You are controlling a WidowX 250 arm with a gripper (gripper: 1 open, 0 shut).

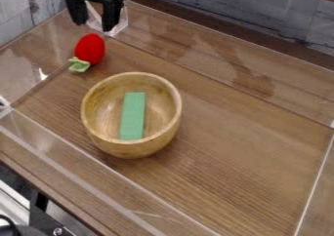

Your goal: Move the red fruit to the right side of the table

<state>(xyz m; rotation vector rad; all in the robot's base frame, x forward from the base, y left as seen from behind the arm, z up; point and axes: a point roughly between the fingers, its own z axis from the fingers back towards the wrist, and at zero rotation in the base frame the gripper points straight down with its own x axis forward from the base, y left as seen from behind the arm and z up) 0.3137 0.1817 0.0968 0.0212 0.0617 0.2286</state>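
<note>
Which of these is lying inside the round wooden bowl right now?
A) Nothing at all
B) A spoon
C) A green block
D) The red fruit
C: the green block lies inside the bowl, while the red fruit sits outside it on the table.

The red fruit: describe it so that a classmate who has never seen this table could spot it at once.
On the wood-grain tabletop, find the round wooden bowl. Just beyond its upper-left rim lies the small fruit, bright red with a light green cap, unlike the flat green block inside the bowl.
</note>
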